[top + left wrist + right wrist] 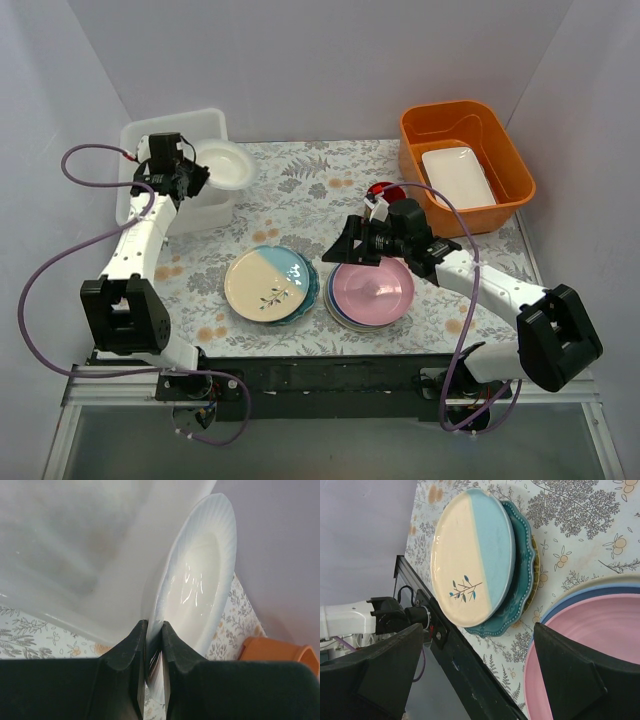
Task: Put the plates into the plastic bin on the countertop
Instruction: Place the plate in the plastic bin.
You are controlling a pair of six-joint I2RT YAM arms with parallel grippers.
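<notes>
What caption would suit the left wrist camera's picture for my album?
Left gripper shut on the rim of a white ribbed plate, next to the translucent plastic bin above the floral countertop.

The white plate (200, 580) is glossy, with a ribbed rim; the bin (75, 555) is smooth, translucent plastic. The bench (300, 190) wears matt printed cloth, and the pink plate (372, 288) shines.

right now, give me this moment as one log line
left gripper: shut on white plate at bin rim | right gripper: open over pink plate
</notes>
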